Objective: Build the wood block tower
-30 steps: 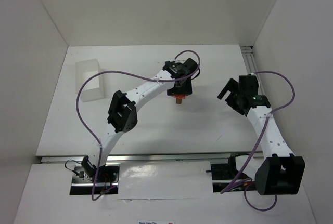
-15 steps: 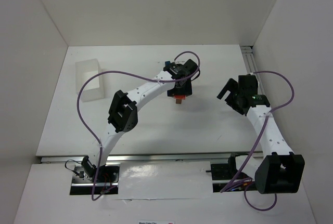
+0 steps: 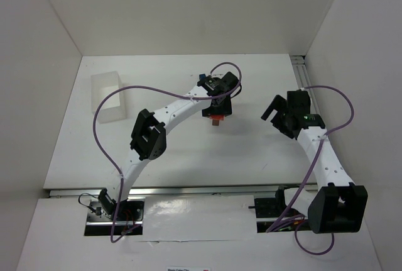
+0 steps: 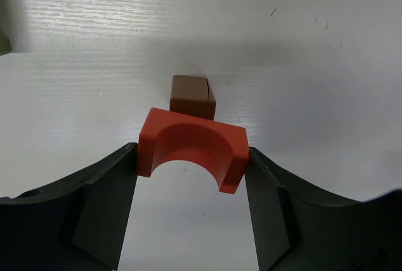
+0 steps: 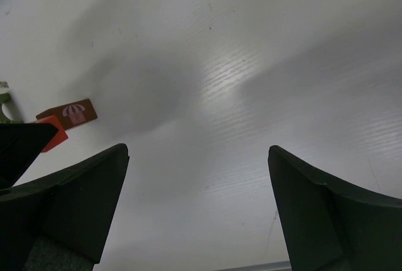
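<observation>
Top view: the left gripper (image 3: 215, 112) clamps a red arch (image 3: 216, 119) at mid-table (image 3: 207, 151); the right gripper (image 3: 281, 109), off to its side, is spread wide.
Left wrist: the arch sits between both fingers, with a brown block (image 4: 192, 95) just behind it.
Right wrist: the jaws are wide, with nothing between them.

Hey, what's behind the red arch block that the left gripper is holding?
A brown block stands on the table right behind the red arch block. The arch covers its lower front, so contact between them can't be judged.

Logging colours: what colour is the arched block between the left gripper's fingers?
The arched block is red-orange; left wrist view.
</observation>
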